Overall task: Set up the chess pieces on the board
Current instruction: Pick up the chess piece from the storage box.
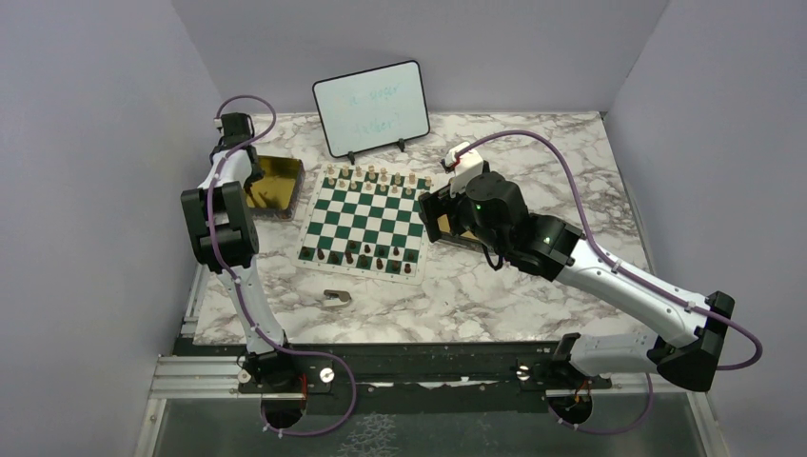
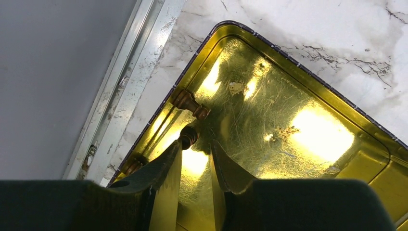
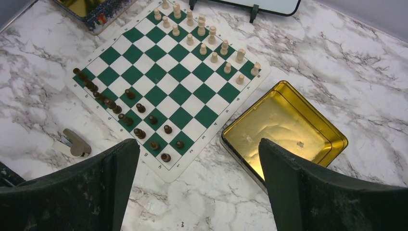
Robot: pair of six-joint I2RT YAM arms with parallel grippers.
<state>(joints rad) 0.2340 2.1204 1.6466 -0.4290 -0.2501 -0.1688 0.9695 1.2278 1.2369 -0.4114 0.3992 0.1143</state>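
Observation:
The board (image 1: pixel 362 224) lies mid-table, green and white. Light tan chess pieces (image 3: pixel 202 36) fill its far rows and dark brown chess pieces (image 3: pixel 125 115) stand along its near rows. In the left wrist view my left gripper (image 2: pixel 196 147) reaches down into a gold tin (image 2: pixel 308 77), open by a narrow gap. One dark piece (image 2: pixel 189 136) lies at the tip of the left finger, not between the two. Another dark piece (image 2: pixel 191 103) lies just beyond it, and a third (image 2: pixel 134 163) rests against the tin wall. My right gripper (image 3: pixel 198 159) hangs wide open and empty over the marble beside the board's corner.
A second gold tin (image 3: pixel 284 130), with no pieces in it, sits right of the board under my right arm. A white whiteboard (image 1: pixel 371 107) stands behind the board. A brownish-grey stapler (image 1: pixel 336 297) lies on the marble in front of it. The table's metal edge (image 2: pixel 120 86) runs beside the left tin.

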